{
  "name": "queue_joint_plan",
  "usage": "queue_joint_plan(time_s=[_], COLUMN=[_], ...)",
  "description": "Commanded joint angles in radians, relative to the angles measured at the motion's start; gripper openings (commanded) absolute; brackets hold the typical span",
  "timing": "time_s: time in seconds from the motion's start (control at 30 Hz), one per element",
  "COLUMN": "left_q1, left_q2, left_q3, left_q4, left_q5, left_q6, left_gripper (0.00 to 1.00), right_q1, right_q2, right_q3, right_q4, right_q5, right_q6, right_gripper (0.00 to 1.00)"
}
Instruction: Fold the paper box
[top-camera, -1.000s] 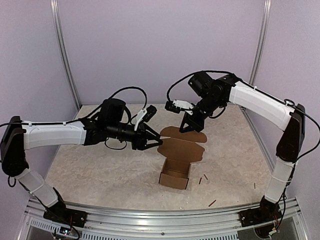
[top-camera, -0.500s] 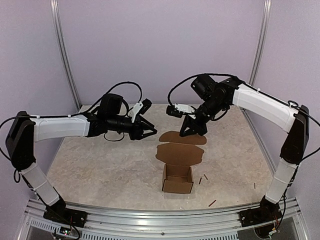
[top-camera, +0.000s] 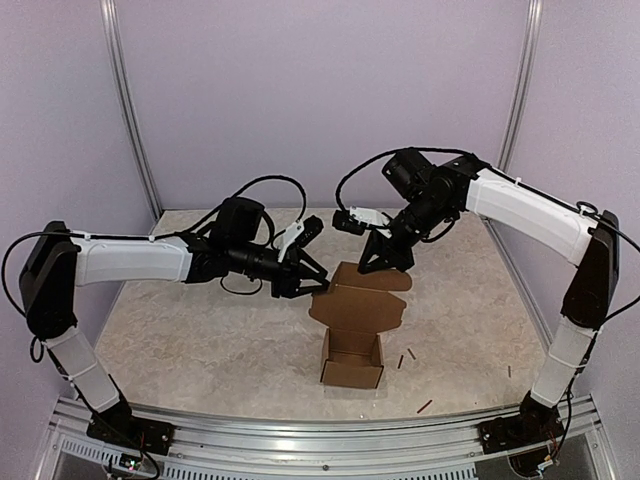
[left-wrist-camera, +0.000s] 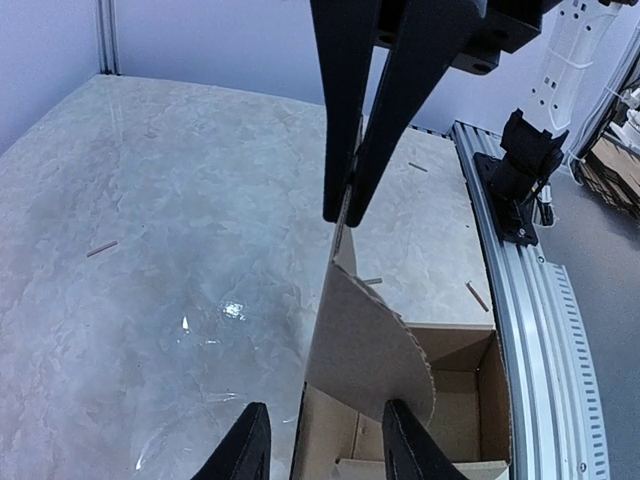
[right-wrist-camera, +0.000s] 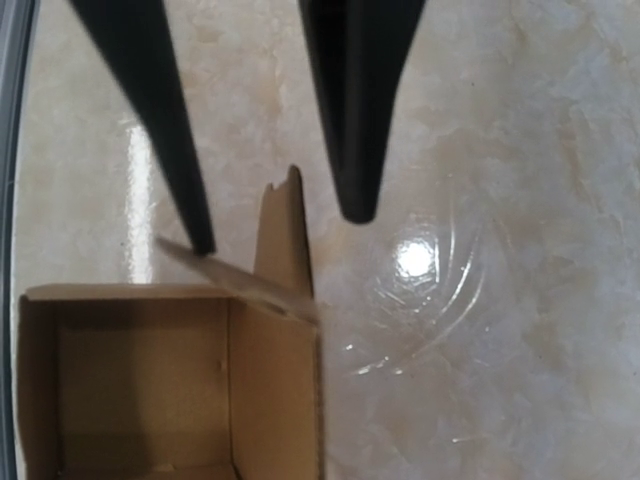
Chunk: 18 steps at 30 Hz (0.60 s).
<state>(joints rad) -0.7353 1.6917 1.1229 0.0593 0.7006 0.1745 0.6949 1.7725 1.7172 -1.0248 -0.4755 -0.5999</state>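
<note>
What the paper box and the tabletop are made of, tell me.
The paper box: plain brown cardboard, matte, with thin cut edges. The tabletop: beige marble-patterned surface, glossy, with bright glare in the wrist views; laminate or stone, cannot tell.

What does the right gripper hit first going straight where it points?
Likely the raised lid flap of the brown cardboard box, between the fingers of the right gripper; beige marbled table beyond. Depth unclear.

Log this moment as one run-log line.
step: folding lid | left tool: part open, at lid flap edge | right tool: shut on flap's far end | paper box: upright, flap tilted up, not closed
</note>
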Motion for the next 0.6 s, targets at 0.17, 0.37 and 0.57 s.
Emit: queue_joint_plan(time_s=[0.17,0.37,0.57], left_q1=[-0.026,-0.038,-0.039], left_q2=[0.052,0.084,0.106], left_q3=[0.064,0.089,0.110], left_q4=[0.028,0.043,0.037], left_q5=[0.067,0.116,0.161], left_q6=[0.018,0.022,0.026], left_gripper=[0.38,0.37,0.32], right_q1=[-0.006,-0.006,-0.006], right_q2=[-0.006,-0.019,-0.026], right_q3=[-0.010,-0.020,-0.023], right_q4=[0.003,-0.012,-0.028], right_q5=[-0.040,-0.077,-0.113], right_q6=[0.017,-0.001,-0.023], right_gripper=[0.00,0.00,0.00])
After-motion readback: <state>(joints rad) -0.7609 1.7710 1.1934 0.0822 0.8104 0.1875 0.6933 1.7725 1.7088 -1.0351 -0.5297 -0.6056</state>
